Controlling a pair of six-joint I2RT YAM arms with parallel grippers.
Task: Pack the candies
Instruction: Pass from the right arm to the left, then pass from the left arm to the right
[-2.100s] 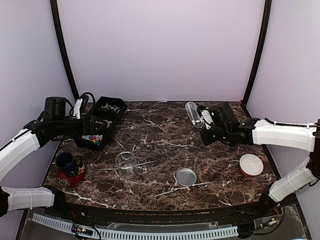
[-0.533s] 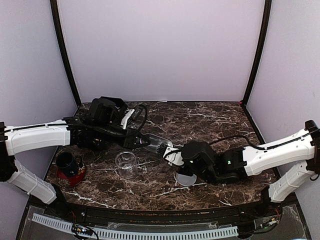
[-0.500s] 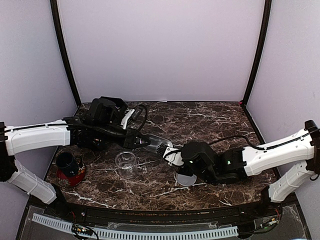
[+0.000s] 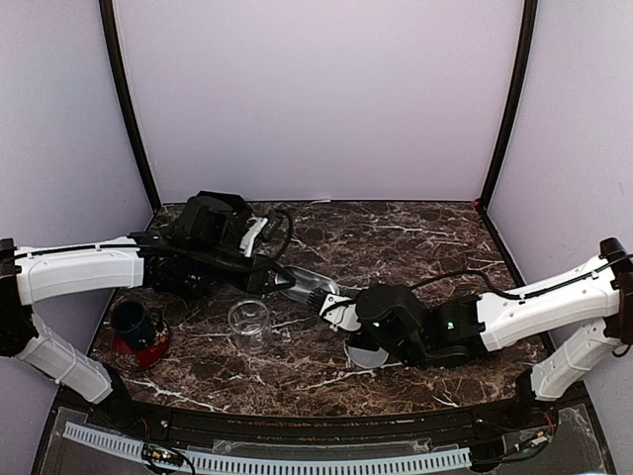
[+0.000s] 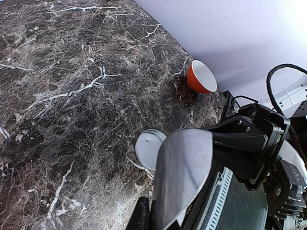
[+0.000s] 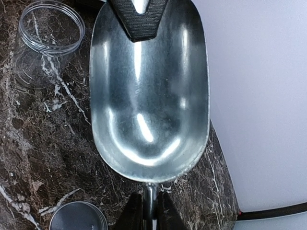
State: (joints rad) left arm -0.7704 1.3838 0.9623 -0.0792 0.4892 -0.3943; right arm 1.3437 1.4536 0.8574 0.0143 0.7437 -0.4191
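So both arms have the metal scoop (image 4: 309,286) strung between them over the worktop (image 4: 415,237). Left fingers (image 6: 140,14) are clamped tight on the scoop's front lip, and right fingers (image 6: 130,214) pinch its thin handle at the other end. The scoop's inside is just bare shiny metal. It hangs beside the glass jar (image 4: 249,325), with the jar lid (image 6: 79,218) lying flat near the right arm. Can't spot the candies in any view, tbh.
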